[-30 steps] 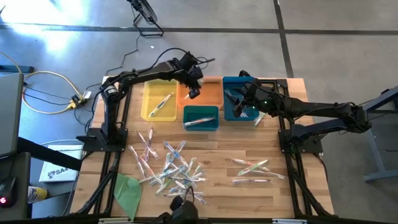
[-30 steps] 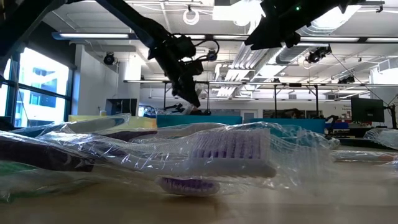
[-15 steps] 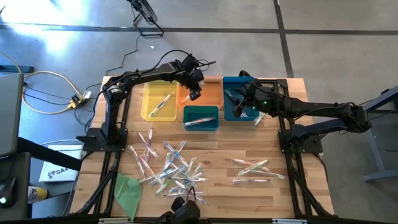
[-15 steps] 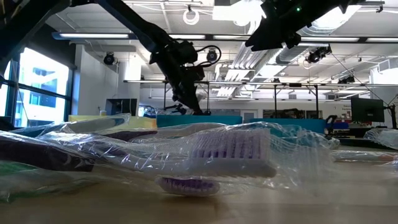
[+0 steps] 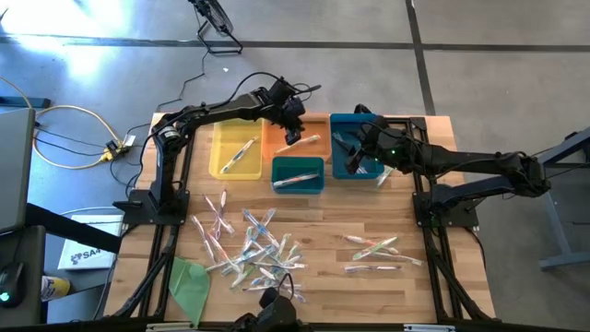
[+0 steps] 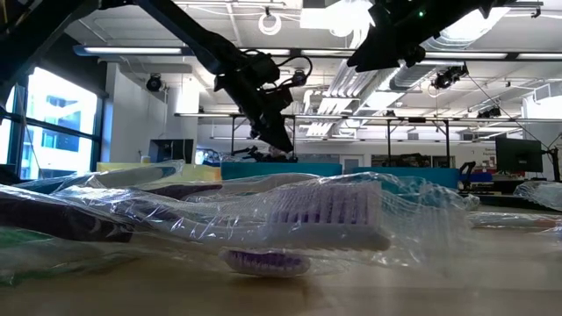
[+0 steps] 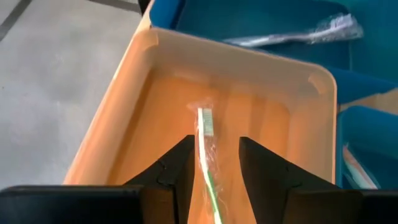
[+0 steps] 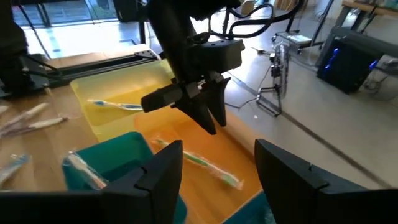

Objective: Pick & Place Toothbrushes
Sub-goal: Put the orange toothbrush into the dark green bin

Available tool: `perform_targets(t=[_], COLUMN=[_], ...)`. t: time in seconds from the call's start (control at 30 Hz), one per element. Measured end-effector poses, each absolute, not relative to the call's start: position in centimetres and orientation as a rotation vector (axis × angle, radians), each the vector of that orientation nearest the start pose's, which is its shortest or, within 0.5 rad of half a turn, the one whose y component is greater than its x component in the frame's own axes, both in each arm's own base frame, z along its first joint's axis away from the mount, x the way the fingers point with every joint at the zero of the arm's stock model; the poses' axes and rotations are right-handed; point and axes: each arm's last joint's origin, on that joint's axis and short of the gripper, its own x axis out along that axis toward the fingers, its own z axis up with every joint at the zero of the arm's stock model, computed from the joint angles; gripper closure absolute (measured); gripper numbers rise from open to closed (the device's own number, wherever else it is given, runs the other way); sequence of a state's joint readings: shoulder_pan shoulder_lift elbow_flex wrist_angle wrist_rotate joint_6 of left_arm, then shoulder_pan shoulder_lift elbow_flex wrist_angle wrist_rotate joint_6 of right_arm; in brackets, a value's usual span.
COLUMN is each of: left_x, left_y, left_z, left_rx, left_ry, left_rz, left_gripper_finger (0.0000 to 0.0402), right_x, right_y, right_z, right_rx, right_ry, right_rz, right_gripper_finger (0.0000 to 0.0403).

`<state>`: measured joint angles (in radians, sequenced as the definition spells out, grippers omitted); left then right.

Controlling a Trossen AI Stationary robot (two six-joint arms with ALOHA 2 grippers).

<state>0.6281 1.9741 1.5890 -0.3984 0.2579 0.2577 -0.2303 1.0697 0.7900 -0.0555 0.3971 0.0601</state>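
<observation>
a wrapped toothbrush [image 7: 206,155] with a green handle lies on the floor of the orange bin [image 5: 318,148], its bristle end pointing toward the blue bin. my left gripper [image 5: 293,127] hangs just above it with the fingers [image 7: 171,171] parted, one on each side of the brush and neither one touching it, so i grip nothing. in the right wrist view the same brush lies flat and loose under the tips of that gripper.

beside the orange bin, the yellow bin [image 5: 226,157] holds one brush lying at a slant. the small teal bin [image 5: 298,183], in front of the orange one, holds another wrapped brush. the blue bin [image 5: 346,166] sits on the other side, and my right gripper [image 5: 361,148] waits over it with its fingers [image 8: 163,171] spread wide and nothing between them.

nearer the front of the wooden table [image 5: 323,221], a large scatter of toothbrushes [image 5: 253,251] lies loose in their clear wrappers, with a smaller group [image 5: 376,254] well apart on the right side. a flat green sheet [image 5: 190,282] lies at the front left corner. in the low view, one wrapped brush with purple bristles [image 6: 325,211] fills the foreground.
</observation>
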Motion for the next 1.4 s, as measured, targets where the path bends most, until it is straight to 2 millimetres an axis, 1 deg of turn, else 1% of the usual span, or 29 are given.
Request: perform_targets(t=[0.13, 0.23, 0.3, 0.4, 0.43, 0.5, 0.67, 0.8, 0.87, 0.93, 1.03, 1.3, 1.4], left_x=[36.2, 36.2, 36.2, 36.2, 36.2, 36.1, 35.4, 34.0, 33.2, 32.6, 31.9, 32.5, 32.2], left_y=[25.3, 25.3, 25.2, 25.1, 25.0, 24.8, 23.4, 22.3, 21.7, 21.3, 20.8, 18.5, 17.8], left_z=[24.3, 24.3, 24.4, 24.7, 25.0, 25.8, 29.6, 32.6, 33.7, 34.3, 34.9, 35.8, 35.5], left_rx=[-0.087, -0.066, -0.075, -0.066, -0.063, -0.054, 0.058, 0.105, 0.097, 0.083, 0.082, 0.194, 0.188], left_ry=[0.74, 0.737, 0.726, 0.701, 0.687, 0.652, 0.561, 0.511, 0.506, 0.517, 0.536, 0.562, 0.619], left_rz=[0.254, 0.237, 0.209, 0.167, 0.147, 0.124, 0.127, 0.115, 0.109, 0.111, 0.12, 0.16, 0.147], left_gripper_finger=[0.0291, 0.0307, 0.0326, 0.0366, 0.0382, 0.0396, 0.04, 0.0401, 0.0401, 0.0401, 0.0401, 0.0401, 0.0401], right_x=[22.5, 22.4, 22.4, 22.4, 22.4, 22.4, 22.4, 22.4, 22.4, 22.4, 22.3, 22.0, 21.9], right_y=[-6.5, -6.4, -6.4, -6.4, -6.4, -6.4, -6.4, -6.4, -6.4, -6.4, -6.5, -7.5, -7.8], right_z=[29.4, 29.6, 29.6, 29.6, 29.6, 29.6, 29.6, 29.6, 29.6, 29.6, 29.6, 29.6, 29.6], right_rx=[0.011, 0.013, 0.018, 0.021, 0.022, 0.024, 0.025, 0.029, 0.062, 0.095, 0.096, 0.107, 0.111], right_ry=[0.324, 0.317, 0.314, 0.313, 0.312, 0.313, 0.313, 0.311, 0.3, 0.288, 0.288, 0.286, 0.285], right_rz=[-0.654, -0.654, -0.656, -0.656, -0.654, -0.649, -0.651, -0.653, -0.658, -0.664, -0.667, -0.711, -0.725], right_gripper_finger=[0.0211, 0.0211, 0.0211, 0.0211, 0.0211, 0.0211, 0.0211, 0.0211, 0.0211, 0.0211, 0.0211, 0.0211, 0.0211])
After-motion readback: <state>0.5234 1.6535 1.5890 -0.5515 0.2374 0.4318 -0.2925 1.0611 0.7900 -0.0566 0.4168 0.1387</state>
